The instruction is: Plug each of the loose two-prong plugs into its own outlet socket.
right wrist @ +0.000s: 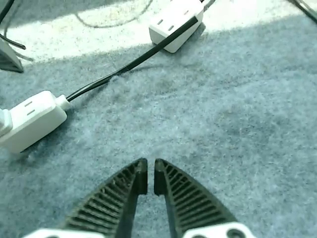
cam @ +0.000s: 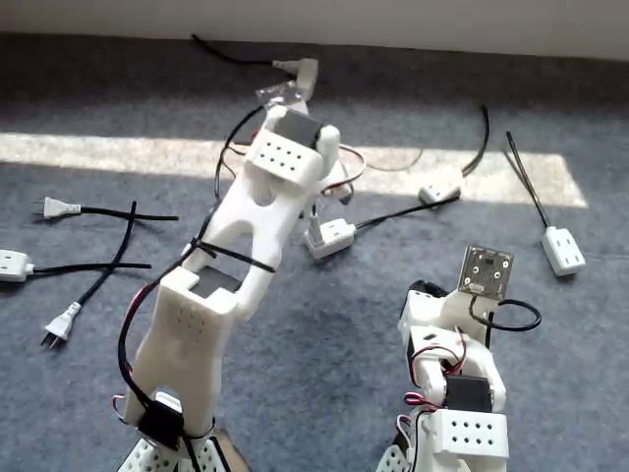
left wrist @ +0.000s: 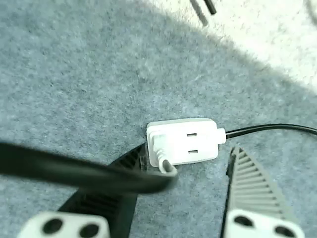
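Over the centre outlet socket: left gripper is standing with jaws apart on either side of it, clamping nothing.
I am seeing a white plug sitting at that socket's end, its black cord crossing one jaw. I am not managing to tell whether the prongs are fully home. Risk: lifting away could be snagging the cord and dragging the plug out. Right gripper is hanging closed and empty above the carpet. One loose plug and a second loose plug are lying well apart from it; the neighbouring socket is showing empty slots.
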Motion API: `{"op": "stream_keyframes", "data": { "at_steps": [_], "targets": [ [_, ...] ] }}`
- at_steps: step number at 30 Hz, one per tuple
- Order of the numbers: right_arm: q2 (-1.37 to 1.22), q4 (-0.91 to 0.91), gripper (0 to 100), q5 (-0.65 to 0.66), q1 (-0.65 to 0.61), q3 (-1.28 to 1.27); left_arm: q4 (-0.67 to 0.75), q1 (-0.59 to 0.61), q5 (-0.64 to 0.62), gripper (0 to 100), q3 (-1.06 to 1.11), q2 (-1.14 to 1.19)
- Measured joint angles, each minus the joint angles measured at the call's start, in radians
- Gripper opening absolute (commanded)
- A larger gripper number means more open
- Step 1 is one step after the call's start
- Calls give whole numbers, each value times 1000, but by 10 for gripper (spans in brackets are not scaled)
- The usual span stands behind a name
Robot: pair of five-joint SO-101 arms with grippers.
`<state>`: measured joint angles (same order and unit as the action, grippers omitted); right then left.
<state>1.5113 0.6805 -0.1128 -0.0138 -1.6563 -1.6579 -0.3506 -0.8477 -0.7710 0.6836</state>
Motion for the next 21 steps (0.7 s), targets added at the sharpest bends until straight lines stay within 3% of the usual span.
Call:
{"op": "stream_keyframes", "data": {
  "at_steps": [6, 11, 17, 21],
  "targets": [
    [0, 0, 68, 0, 0, 0, -81, 124, 0, 267, -347, 0],
    [0, 0, 141, 0, 0, 0, -97, 267, 0, 267, -535, -2],
    [0, -9, 233, -48, 0, 0, -98, 473, 0, 267, -420, -2],
    [-3, 9, 243, -117, 5, 54, -98, 511, 0, 267, -186, -2]
  ]
}}
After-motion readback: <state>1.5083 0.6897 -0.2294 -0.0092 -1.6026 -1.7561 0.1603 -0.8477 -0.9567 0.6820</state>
